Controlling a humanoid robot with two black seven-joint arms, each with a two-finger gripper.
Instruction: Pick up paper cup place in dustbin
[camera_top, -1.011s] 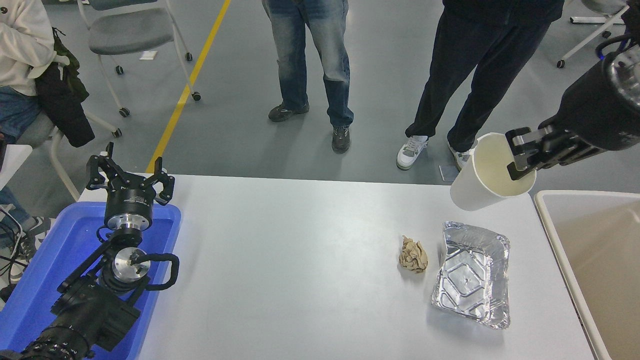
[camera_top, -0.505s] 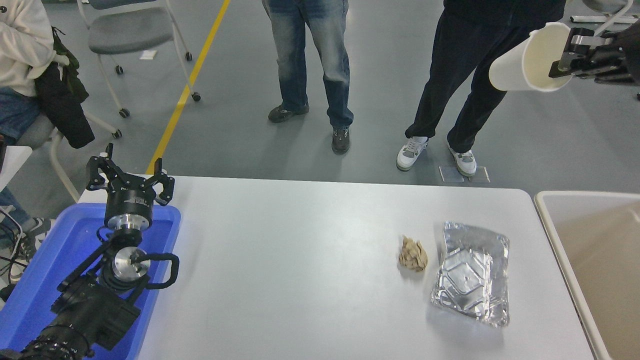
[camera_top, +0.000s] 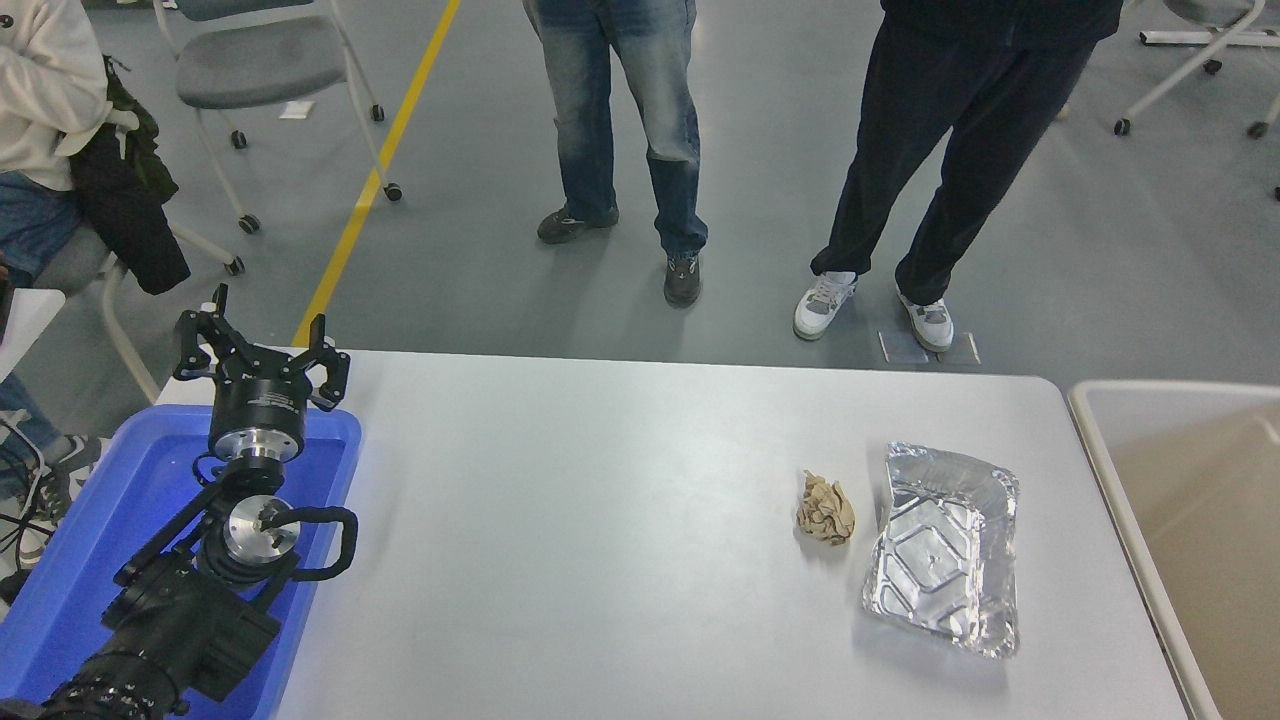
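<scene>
The paper cup is out of view, and so are my right arm and its gripper. The dustbin (camera_top: 1100, 440), beige with a thick off-white rim, stands against the table's right end, partly cut off by the picture's edge; the part of its inside that shows holds nothing. My left gripper (camera_top: 258, 352) is parked at the lower left above the blue tray, its fingers spread open and holding nothing.
A tan wad of paper (camera_top: 827, 509) and a silver foil tray (camera_top: 943, 560) lie on the white table (camera_top: 600, 520) near its right end. A blue plastic tray (camera_top: 110, 520) sits under the left arm. Two people stand beyond the far edge; another sits at far left.
My right gripper, shut on the paper cup, moved level to the right and has left the picture with the cup. The left arm has not moved.
</scene>
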